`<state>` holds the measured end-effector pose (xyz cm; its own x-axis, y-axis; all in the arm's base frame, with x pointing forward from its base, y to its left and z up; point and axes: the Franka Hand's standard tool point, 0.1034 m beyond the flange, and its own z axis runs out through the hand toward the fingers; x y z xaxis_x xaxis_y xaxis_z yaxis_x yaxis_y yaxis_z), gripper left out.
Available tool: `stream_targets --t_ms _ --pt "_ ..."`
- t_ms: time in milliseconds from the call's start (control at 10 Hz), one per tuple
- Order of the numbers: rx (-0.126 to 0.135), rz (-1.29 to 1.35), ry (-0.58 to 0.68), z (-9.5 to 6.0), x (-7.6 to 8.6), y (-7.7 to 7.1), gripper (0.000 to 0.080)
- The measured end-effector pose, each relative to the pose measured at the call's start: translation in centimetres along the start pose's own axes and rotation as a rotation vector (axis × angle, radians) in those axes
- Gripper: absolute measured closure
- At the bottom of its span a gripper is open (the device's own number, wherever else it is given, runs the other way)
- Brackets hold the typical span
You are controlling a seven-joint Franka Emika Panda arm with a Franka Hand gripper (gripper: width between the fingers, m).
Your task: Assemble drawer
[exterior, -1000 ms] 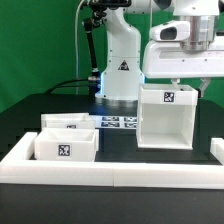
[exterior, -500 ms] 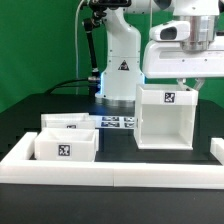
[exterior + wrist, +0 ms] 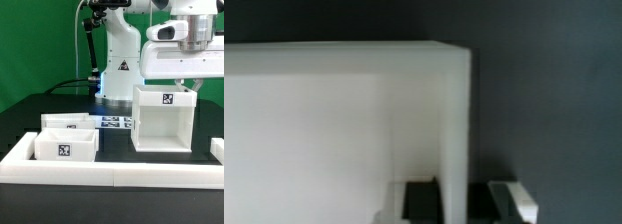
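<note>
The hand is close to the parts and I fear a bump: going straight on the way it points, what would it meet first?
Probably the casing: in the wrist view the hand straddles one of its walls, so that wall's edge would stop it first. Depth is unclear.

The exterior camera sits low, just outside the long low white wall (image 3: pixel 110 172), facing twelve o'clock across the black table (image 3: pixel 20 125) toward the white robot base (image 3: pixel 122 82). The wrist camera looks down from very near. Both views share the tall white plastic boxy casing (image 3: pixel 165 125) (image 3: pixel 331 130), at one o'clock.
</note>
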<state>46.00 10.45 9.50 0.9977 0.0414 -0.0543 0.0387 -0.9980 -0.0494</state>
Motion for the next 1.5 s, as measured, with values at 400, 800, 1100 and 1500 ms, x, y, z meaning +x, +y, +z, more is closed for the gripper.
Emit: stream_targets --t_ms 400,800,1100,1500 --pt "0.011 0.034 0.043 -0.4 4.6 0.8 0.0762" --pt "0.030 0.064 0.111 -0.6 9.9 0.1 0.0762" --pt "0.034 0.040 0.143 -0.8 11.7 0.2 0.0762" --pt "0.043 0.135 0.143 -1.0 11.7 0.0 0.0762"
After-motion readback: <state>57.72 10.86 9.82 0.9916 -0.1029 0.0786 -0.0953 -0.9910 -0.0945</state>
